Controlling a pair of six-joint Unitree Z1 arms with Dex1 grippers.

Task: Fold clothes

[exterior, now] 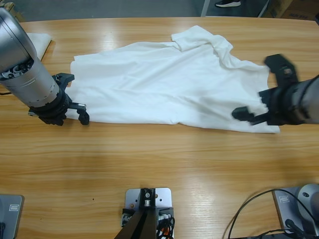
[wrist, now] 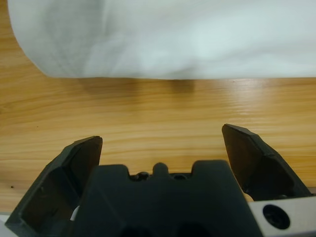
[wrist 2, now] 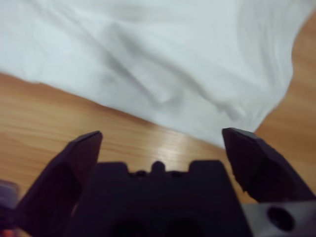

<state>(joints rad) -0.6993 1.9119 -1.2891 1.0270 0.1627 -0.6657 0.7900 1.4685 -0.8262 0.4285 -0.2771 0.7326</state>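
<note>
White T-shirt [exterior: 169, 87] spread on the bench [exterior: 159, 164]. Left gripper [exterior: 75, 97] and right gripper [exterior: 259, 89], both wide and empty, flank its ends. Each should pinch only its corner hem, then both lift evenly.

two silver-grey ribbed arms, each ending in a black two-jawed hand [exterior: 75, 94].

The right gripper [wrist 2: 160, 143] is hovering with its jaws spread wide over the wooden table [wrist 2: 44, 113], and the white shirt [wrist 2: 163, 59] is lying rumpled just beyond its tips.
</note>
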